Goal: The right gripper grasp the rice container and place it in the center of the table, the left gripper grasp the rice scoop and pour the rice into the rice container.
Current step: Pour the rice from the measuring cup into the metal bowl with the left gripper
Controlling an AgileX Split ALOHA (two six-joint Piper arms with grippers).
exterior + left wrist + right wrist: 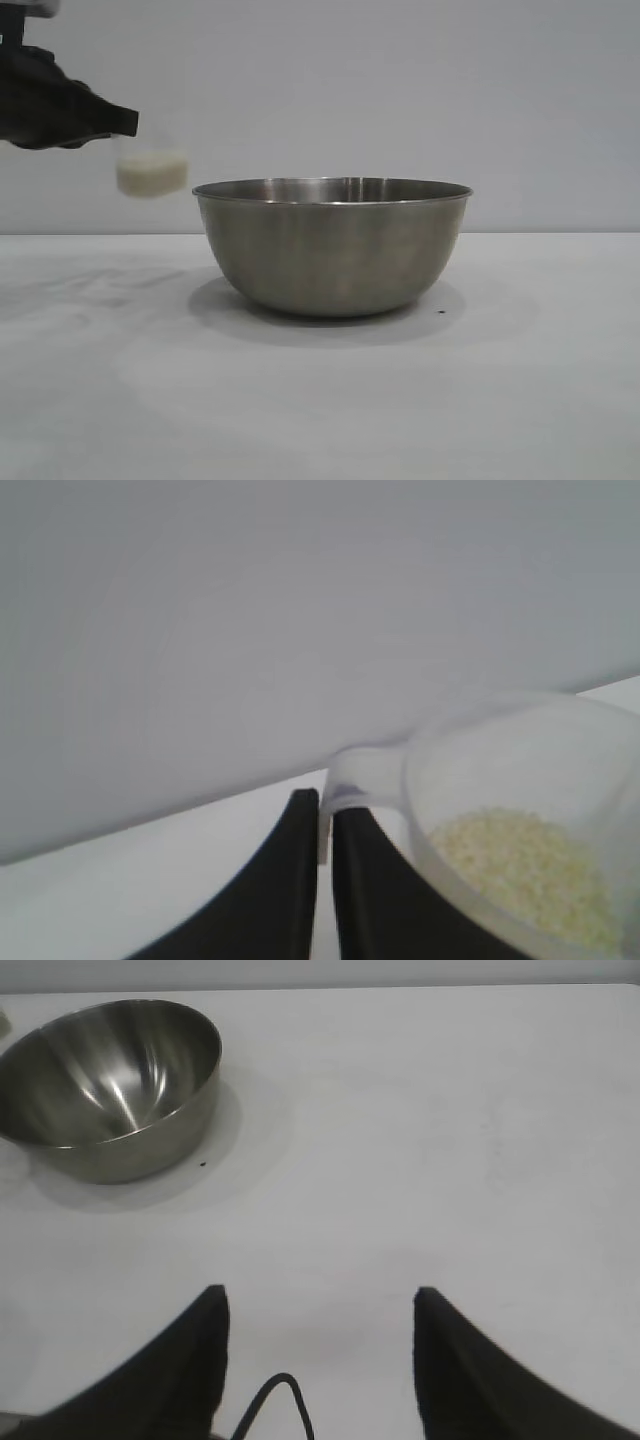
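Rice container [333, 245] stands upright on the white desk [520, 380], near its centre in the exterior view. The right wrist view looks into the bowl and shows it holding no grains; the exterior view cannot show that.

Left end effector [122, 122] is in the air at the exterior view's upper left, beside the container and level with or just above its rim. Its fingers are pressed narrowly together on the handle of the rice scoop [151, 168]. The left wrist view confirms this grip and shows the rice [525, 875] lying in the bottom of the roughly upright scoop.

Right end effector [318, 1305] appears only in its own wrist view: fingers spread wide, holding nothing, above bare desk and well apart from the container.
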